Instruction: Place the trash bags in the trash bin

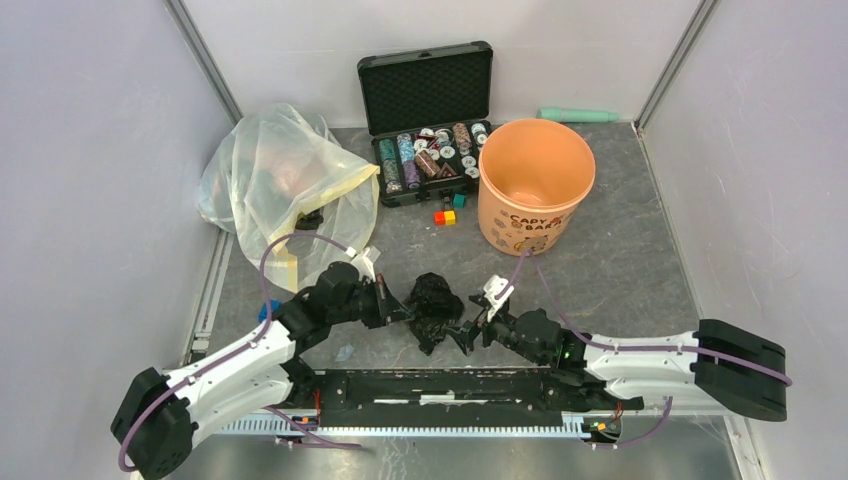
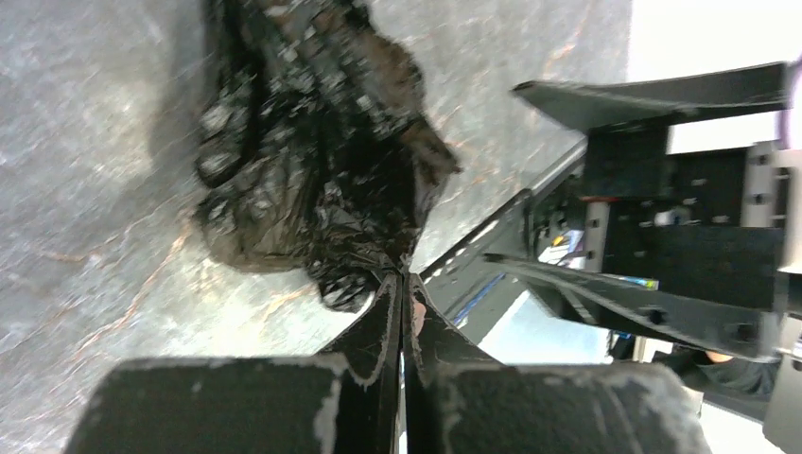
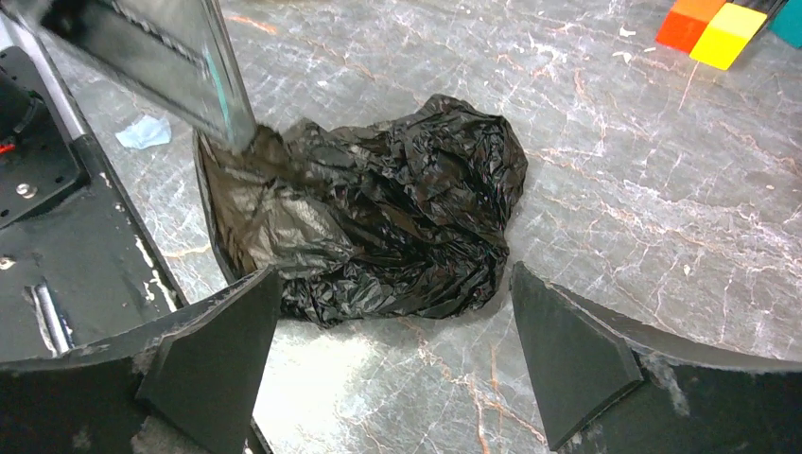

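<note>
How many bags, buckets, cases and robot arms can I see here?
Bags: 2, the black trash bag and the clear bag
Buckets: 1, the orange bucket
Cases: 1, the chip case
Robot arms: 2, the left arm and the right arm
Total: 6

— Was there room between the black bag (image 1: 433, 305) and the bucket (image 1: 535, 185)?
— Yes. Bare table (image 1: 620, 270) lay between them, and the bucket's mouth stood open with nothing over it.
— Anything in the way?
— Small coloured blocks (image 1: 445, 215) sat just left of the bucket's base, by the open case (image 1: 425, 120). The clear bag (image 1: 280, 190) filled the rear left corner.
— And close in?
— Crowded. The left gripper (image 1: 410, 313), pinched on the black bag's edge, and the right gripper (image 1: 462, 335), jaws wide, flanked it. On the right, the table lay bare up to the wall (image 1: 760, 150).
</note>
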Robot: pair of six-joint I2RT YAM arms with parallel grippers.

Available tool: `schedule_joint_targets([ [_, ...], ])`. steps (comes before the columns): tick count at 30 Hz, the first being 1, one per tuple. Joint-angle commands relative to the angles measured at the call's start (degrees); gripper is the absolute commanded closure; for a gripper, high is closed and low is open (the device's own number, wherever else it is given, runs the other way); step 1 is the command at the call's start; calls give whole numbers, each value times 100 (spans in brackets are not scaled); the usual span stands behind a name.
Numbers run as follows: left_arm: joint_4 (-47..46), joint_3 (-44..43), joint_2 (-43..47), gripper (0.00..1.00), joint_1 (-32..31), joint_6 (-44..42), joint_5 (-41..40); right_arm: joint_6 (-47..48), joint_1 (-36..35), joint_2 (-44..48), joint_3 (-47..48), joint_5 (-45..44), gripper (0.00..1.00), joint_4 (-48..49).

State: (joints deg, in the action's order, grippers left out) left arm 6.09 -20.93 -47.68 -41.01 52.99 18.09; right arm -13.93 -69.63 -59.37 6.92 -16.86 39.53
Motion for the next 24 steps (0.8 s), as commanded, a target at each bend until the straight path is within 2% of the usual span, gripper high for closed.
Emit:
schedule_joint_targets([
  [1, -161, 245, 84, 98, -21, -446, 107, -23, 10, 318, 84, 136, 2, -113],
  [4, -244, 372, 71, 98, -21, -483, 205, -2, 12, 377, 310, 61, 3, -331],
  [10, -267, 482, 126, 98, -21, -492, 280, 355, 10, -199, 1187, -218, 24, -1204],
  [16, -234, 471, 155, 98, -26, -499, 290, 743, 17, -925, 1821, -194, 27, -1590],
  [20, -79, 374, 155, 98, -28, -550, 267, 822, 10, -1403, 2266, -342, 33, -1858],
  [24, 212, 250, 211, 98, -29, -622, 132, 739, 20, -1688, 2429, -577, 47, -2003],
])
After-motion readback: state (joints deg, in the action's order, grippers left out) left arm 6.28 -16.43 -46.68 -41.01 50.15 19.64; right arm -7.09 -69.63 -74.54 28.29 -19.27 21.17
